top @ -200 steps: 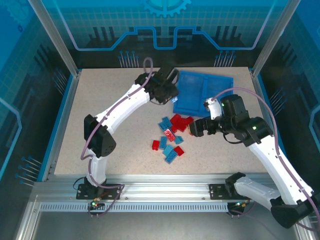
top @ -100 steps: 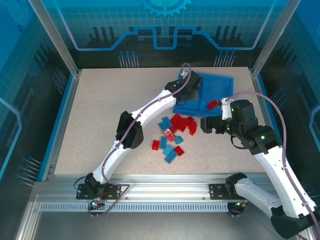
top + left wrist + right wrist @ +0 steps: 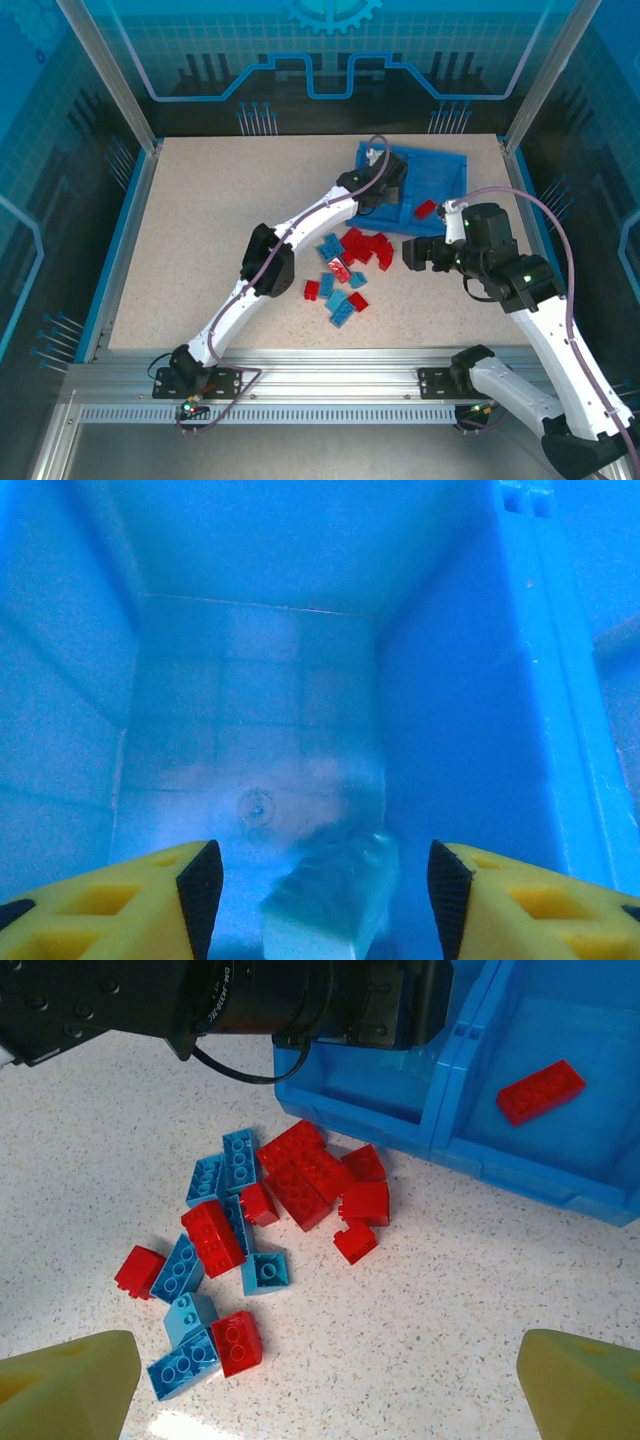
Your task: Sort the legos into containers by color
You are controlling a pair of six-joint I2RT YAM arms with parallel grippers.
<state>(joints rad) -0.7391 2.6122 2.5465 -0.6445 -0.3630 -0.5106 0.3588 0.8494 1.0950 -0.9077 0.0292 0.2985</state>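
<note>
The blue tray [image 3: 452, 160] lies at the back right of the table, its two containers side by side. My left gripper [image 3: 385, 190] hangs inside the left container with its jaws apart. A blurred light blue lego [image 3: 330, 895] sits loose between the black pads [image 3: 200, 885], a gap on either side. One red lego [image 3: 541, 1091] lies in the right container. The other legos [image 3: 345, 265], red and blue mixed, are heaped on the table in front of the tray. My right gripper [image 3: 412, 252] hovers wide open just right of that heap [image 3: 260, 1220], holding nothing.
The tray's divider wall [image 3: 450, 680] rises close on the right of my left fingers. Speckled tabletop [image 3: 450, 1320] lies bare under my right gripper. Metal frame posts and blue panels ring the table [image 3: 200, 220].
My left arm swung right from beside the tray to over its left container and its jaws opened, letting the light blue lego go. The right arm drifted slightly right.
</note>
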